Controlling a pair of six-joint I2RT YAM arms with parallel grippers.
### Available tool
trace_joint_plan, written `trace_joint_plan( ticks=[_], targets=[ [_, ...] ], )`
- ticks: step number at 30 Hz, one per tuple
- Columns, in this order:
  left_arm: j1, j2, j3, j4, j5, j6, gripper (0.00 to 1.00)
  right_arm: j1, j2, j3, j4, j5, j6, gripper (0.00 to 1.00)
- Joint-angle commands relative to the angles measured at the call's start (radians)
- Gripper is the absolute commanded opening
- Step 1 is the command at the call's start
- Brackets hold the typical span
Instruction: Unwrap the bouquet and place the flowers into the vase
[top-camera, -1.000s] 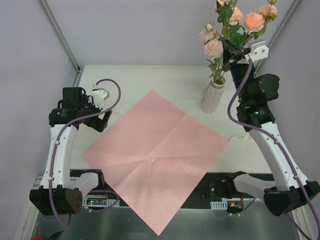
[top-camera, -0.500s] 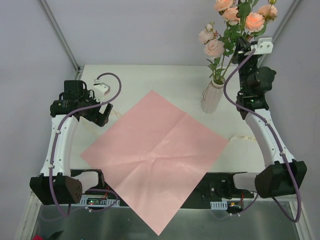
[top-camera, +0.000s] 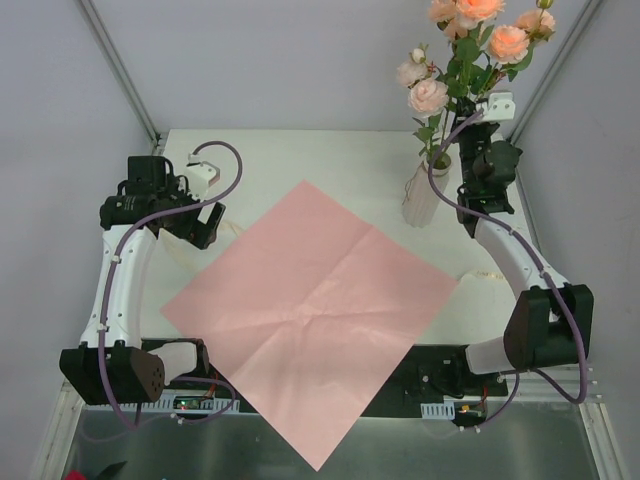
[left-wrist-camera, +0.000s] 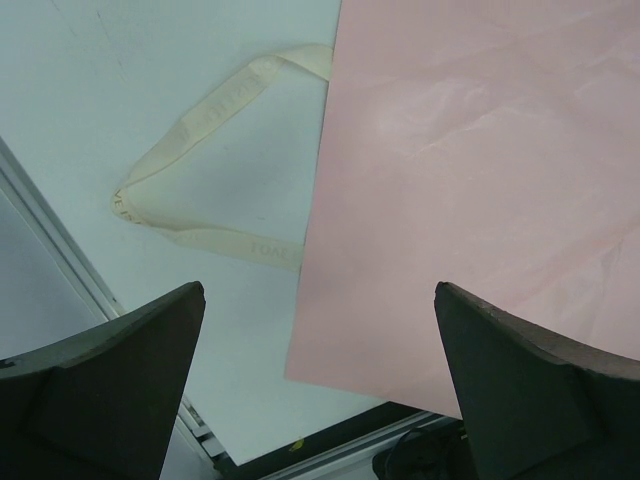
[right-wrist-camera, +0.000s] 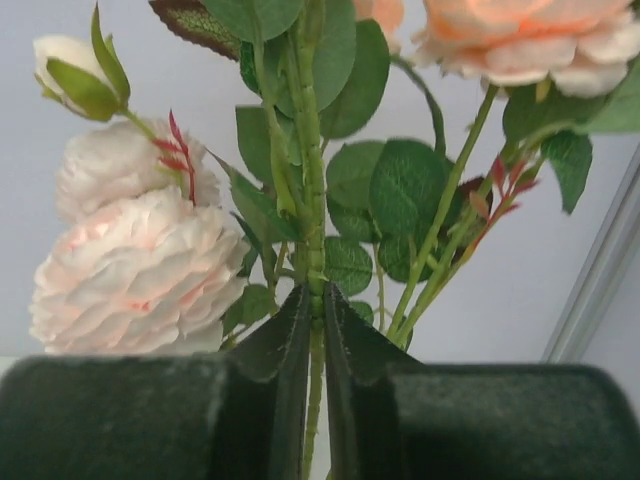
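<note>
Paper off, last step in hand: your right gripper (right-wrist-camera: 315, 300) pinches shut on the flowers (top-camera: 455, 60), whose stems appear to reach into the vase (top-camera: 425, 195) at the far right, while the left gripper (left-wrist-camera: 317, 290) hangs wide and empty over the flat pink paper (top-camera: 310, 300); next, likely, seat the stems deeper and release.

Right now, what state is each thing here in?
pink paper, unwrapped, spread flat.
ribbon, untied, lying loose.
vase, standing upright.
flowers, upright, stems in the vase.
left gripper, open, empty.
right gripper, shut on a flower stem.
</note>
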Motion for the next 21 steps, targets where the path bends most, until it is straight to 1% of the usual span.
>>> trace_joint_plan(
  ticks=[1, 2, 4, 6, 7, 8, 10, 11, 13, 15, 16, 17, 19, 20, 21],
  targets=[
    [0.007, -0.005, 0.043, 0.002, -0.001, -0.013, 0.99, -0.005, -0.057, -0.057, 0.113, 0.018, 0.005, 0.19],
    [0.005, -0.008, 0.043, 0.002, -0.001, -0.015, 0.99, -0.005, -0.07, -0.069, 0.104, 0.018, 0.006, 0.26],
    [0.005, -0.019, 0.041, 0.0, 0.001, -0.016, 0.99, 0.001, -0.122, -0.109, 0.091, 0.021, 0.022, 0.32],
    [0.005, -0.025, 0.04, 0.002, 0.005, -0.016, 0.99, 0.006, -0.162, -0.138, 0.077, 0.027, 0.028, 0.36],
    [0.007, -0.031, 0.038, 0.0, 0.007, -0.016, 0.99, 0.012, -0.207, -0.149, 0.065, 0.03, 0.031, 0.4],
    [0.005, -0.033, 0.036, 0.0, 0.008, -0.019, 0.99, 0.016, -0.231, -0.17, 0.035, 0.038, 0.032, 0.48],
    [0.007, -0.044, 0.03, 0.002, 0.019, -0.026, 0.99, 0.027, -0.296, -0.192, -0.001, 0.039, 0.036, 0.54],
    [0.005, -0.047, 0.029, 0.002, 0.021, -0.027, 0.99, 0.032, -0.317, -0.209, -0.043, 0.053, 0.037, 0.59],
    [0.007, -0.055, 0.026, 0.002, 0.033, -0.032, 0.99, 0.039, -0.386, -0.221, -0.096, 0.058, 0.049, 0.63],
    [0.005, -0.059, 0.023, 0.002, 0.039, -0.035, 0.99, 0.041, -0.431, -0.219, -0.209, 0.062, 0.069, 0.65],
    [0.005, -0.062, 0.021, 0.0, 0.042, -0.038, 0.99, 0.047, -0.477, -0.215, -0.255, 0.061, 0.086, 0.7],
    [0.005, -0.064, 0.02, 0.002, 0.05, -0.042, 0.99, 0.047, -0.495, -0.207, -0.359, 0.059, 0.136, 0.73],
    [0.005, -0.065, 0.017, 0.005, 0.063, -0.053, 0.99, 0.048, -0.528, -0.149, -0.5, 0.033, 0.189, 0.81],
    [0.005, -0.064, 0.015, 0.008, 0.074, -0.059, 0.99, 0.047, -0.528, -0.118, -0.666, 0.007, 0.224, 0.83],
    [0.005, -0.064, 0.015, 0.011, 0.079, -0.064, 0.99, 0.049, -0.516, -0.054, -0.749, 0.001, 0.244, 0.85]
  ],
)
